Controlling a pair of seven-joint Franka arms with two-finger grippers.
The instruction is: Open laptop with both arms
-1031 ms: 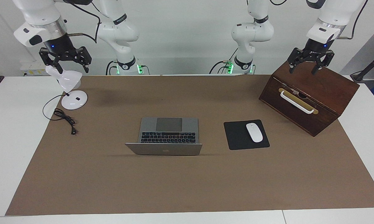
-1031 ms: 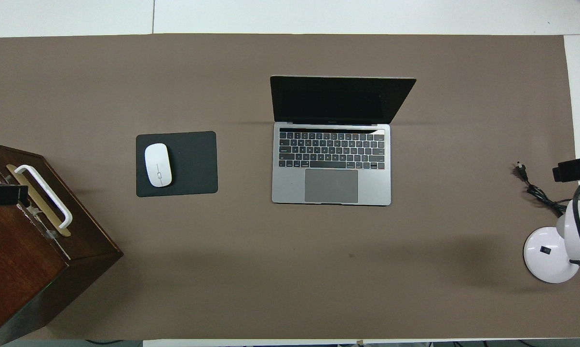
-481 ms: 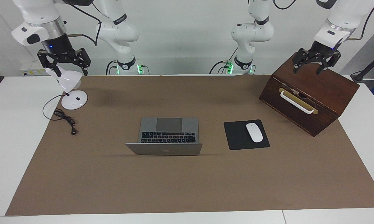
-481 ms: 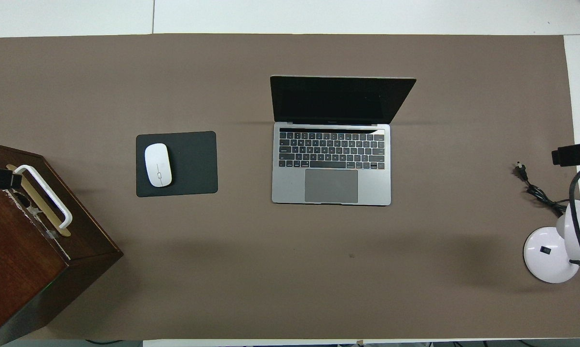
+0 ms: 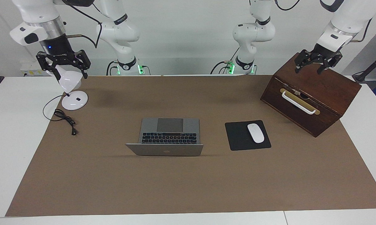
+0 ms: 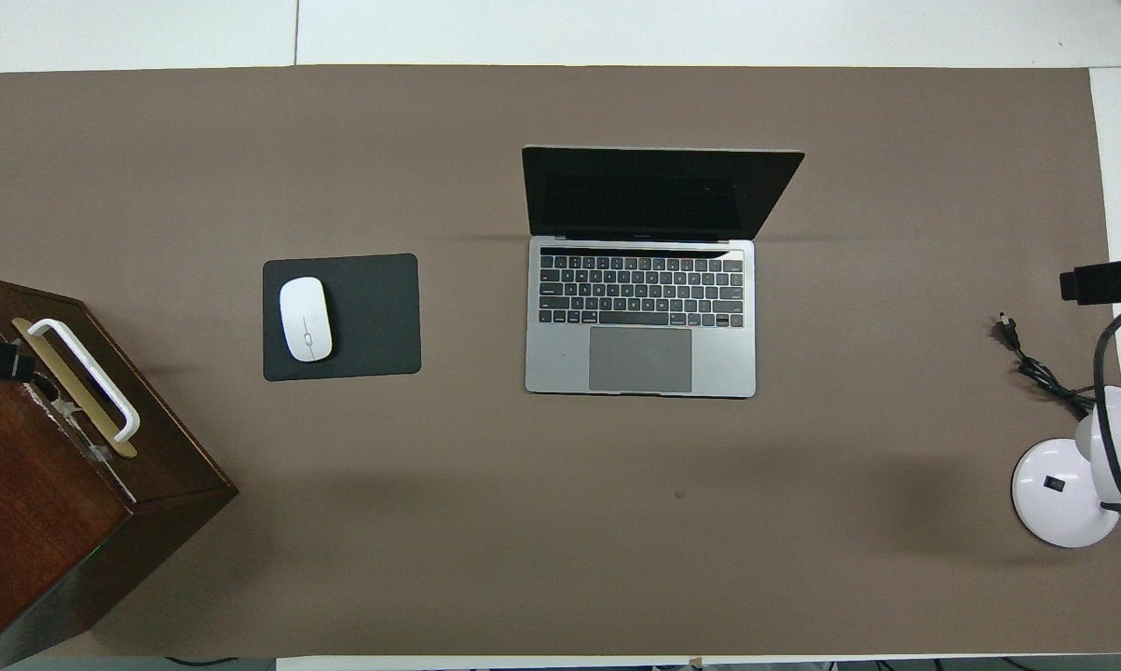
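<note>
Aluminium laptop (image 5: 167, 137): mid-desk, lid already raised, keys showing, untouched.
Right claw (image 5: 64, 64): spread, empty, hanging just over white lamp (image 5: 69, 89) at desk corner. Risk: descent clips shade, topples lamp.
Left claw (image 5: 318, 61): spread, empty, over wooden box (image 5: 313, 93). Risk: descent strikes box top.
Lid: any further push could overextend hinge.

Bright, even light w/ soft shadows – sharp, no glare.

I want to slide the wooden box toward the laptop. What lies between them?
Between the wooden box and the laptop lies a black mouse pad carrying a white mouse; the overhead view shows it best.
</note>
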